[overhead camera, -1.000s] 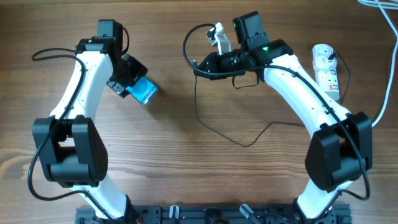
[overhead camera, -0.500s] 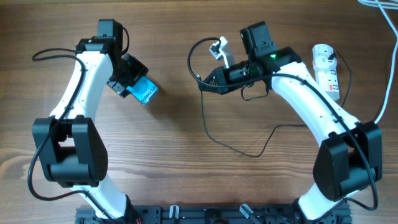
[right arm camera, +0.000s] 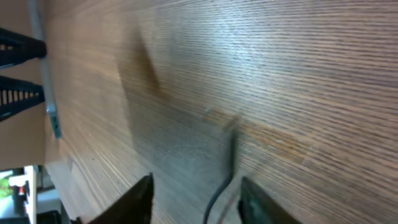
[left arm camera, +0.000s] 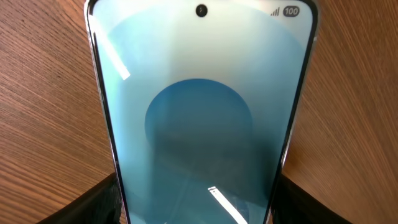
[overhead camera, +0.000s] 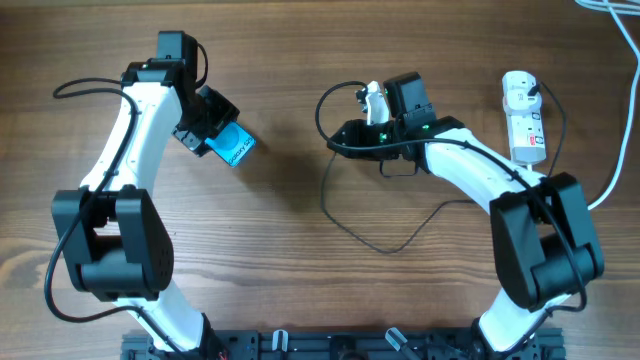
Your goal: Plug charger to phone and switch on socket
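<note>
My left gripper (overhead camera: 213, 138) clamps the phone (left arm camera: 199, 112), my right gripper (right arm camera: 198, 199) stands parted round the charger (right arm camera: 232, 152): unheld, it may slide away.

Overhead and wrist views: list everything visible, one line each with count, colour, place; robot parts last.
phone: one, turquoise screen, left of centre
charger: one, thin black, looping right of centre
socket: one, white, far right
power lead: one, white, top right corner
table: one, brown wood, beneath everything
arms: two, white and black, either side
left gripper: one, black, shut on the phone
right gripper: one, black, open, charger passing between its fingers
</note>
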Motion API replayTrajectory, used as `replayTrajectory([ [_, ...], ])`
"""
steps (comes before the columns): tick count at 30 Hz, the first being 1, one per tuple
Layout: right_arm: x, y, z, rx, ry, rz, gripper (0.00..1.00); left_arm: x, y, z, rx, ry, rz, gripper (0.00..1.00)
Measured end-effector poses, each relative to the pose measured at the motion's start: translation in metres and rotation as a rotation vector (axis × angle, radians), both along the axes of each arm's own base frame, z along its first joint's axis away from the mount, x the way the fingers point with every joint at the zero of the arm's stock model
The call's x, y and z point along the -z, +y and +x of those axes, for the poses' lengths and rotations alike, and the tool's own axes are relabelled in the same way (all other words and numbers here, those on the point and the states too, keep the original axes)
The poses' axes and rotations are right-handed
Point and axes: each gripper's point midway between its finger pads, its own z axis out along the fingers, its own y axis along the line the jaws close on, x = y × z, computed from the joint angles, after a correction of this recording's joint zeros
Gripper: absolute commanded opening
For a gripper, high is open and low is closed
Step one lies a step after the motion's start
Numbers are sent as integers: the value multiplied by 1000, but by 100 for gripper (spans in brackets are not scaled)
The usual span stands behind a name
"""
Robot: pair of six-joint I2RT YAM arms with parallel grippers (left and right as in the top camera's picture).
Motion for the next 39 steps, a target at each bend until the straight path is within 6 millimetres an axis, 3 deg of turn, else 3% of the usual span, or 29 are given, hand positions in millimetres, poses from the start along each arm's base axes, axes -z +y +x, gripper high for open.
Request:
replayTrajectory([
  [3,0,-1,4,33,6,0,67,0,-1,0,1,0,-6,4],
  [5,2,-5,8,83,24,-13,68,0,-3,0,3,0,-15,4],
  [10,0,-3,12,116,34,5,68,-1,-5,1,5,-6,-30,4],
  [16,-22,15,12,89,59,147,64,-2,-16,2,-64,5,-80,4],
  [22,-41,30,11,78,99,265,63,-3,-46,-2,-181,45,-137,4],
  [28,-43,43,3,79,140,280,62,-8,-72,-5,-292,95,-245,4],
  [35,-46,46,4,98,160,297,61,-12,-86,-8,-396,154,-334,4],
  [39,-53,60,0,68,135,318,59,-15,-93,-11,-402,178,-375,4],
])
